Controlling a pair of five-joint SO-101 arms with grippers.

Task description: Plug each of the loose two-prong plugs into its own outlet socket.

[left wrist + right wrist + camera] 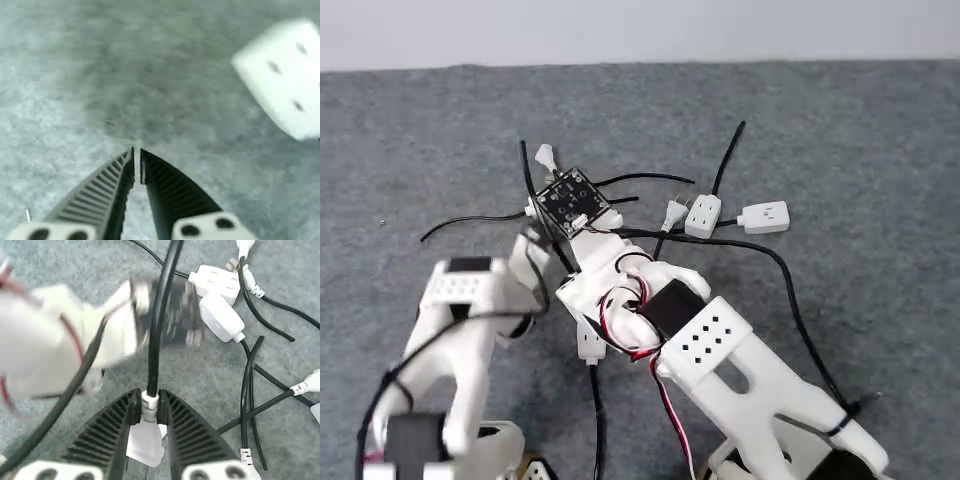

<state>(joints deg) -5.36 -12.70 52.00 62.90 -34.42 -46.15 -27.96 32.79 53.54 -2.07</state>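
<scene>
Right claw [149,412]: clamped on white plug [145,440], partly hidden in the grip. Left claw [137,162]: closed over grey surface [100,75]; white socket block [285,75] blurred, cut off.

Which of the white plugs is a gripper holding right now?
The plug on the thick black cord, clamped in the right gripper. The other white plugs lie loose on the grey carpet.

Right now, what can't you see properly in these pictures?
- Plug prongs: right wrist view, hidden between the right pincer fingers.
- Black circuit board: right wrist view, blurred and crossed by the cable.
- White socket block: left wrist view, blurred and cut off by the picture's edge.
</scene>
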